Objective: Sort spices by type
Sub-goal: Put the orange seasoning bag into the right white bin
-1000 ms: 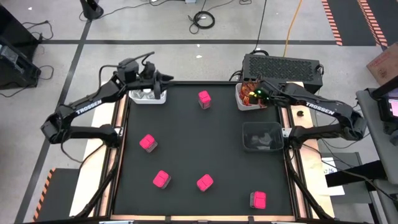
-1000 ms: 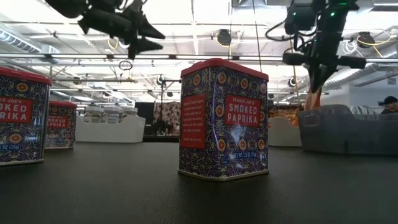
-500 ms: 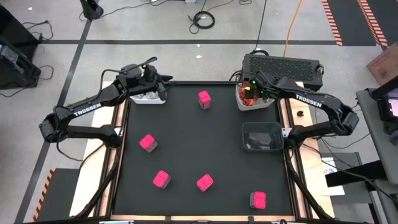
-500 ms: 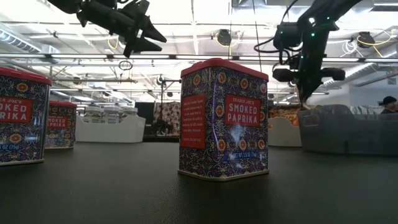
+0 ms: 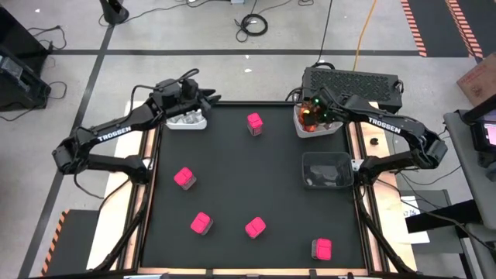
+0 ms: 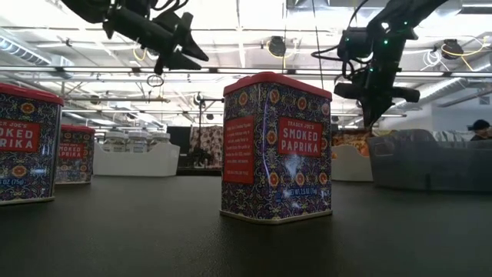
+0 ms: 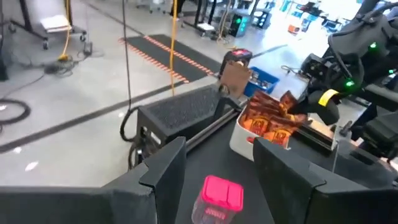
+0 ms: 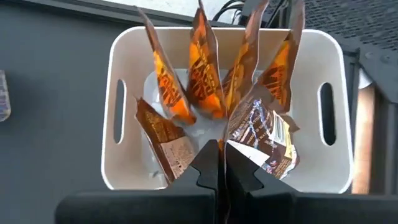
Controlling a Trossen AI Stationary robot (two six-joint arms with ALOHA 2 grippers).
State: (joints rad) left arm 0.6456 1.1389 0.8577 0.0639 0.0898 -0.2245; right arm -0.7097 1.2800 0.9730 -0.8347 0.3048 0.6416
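Observation:
Several pink-topped paprika boxes (image 5: 184, 177) stand spread over the black table; one (image 5: 254, 122) stands near the far edge. Clear jars sit in a white bin (image 5: 186, 122) at the far left. Orange-brown sachets (image 8: 205, 74) stand upright in a white bin (image 8: 121, 56) at the far right. My right gripper (image 8: 219, 149) hangs over that bin, shut on one sachet. My left gripper (image 7: 217, 146) hovers open and empty above the jar bin's far edge, pointing nearly level at the far pink box (image 7: 217, 194). My right gripper pinches a brown-and-white sachet by its upper corner (image 8: 231, 144) between its two fingers, coming from above and slanting down. The sachet hangs below the fingers, tilted, with its lower part (image 8: 273, 158) inside the white bin among the other sachets.
A dark grey bin (image 5: 325, 169) stands on the table's right side, nearer than the sachet bin. A black perforated box (image 5: 353, 80) sits just beyond the far edge. The table's middle lies bare between the pink boxes.
My right gripper has carried the sachet toward the table's left and down over the white sachet bin, rolling its wrist as it went, then kept still. The sachet now hangs lower, with its lower part in the bin. The gripper has stayed shut.

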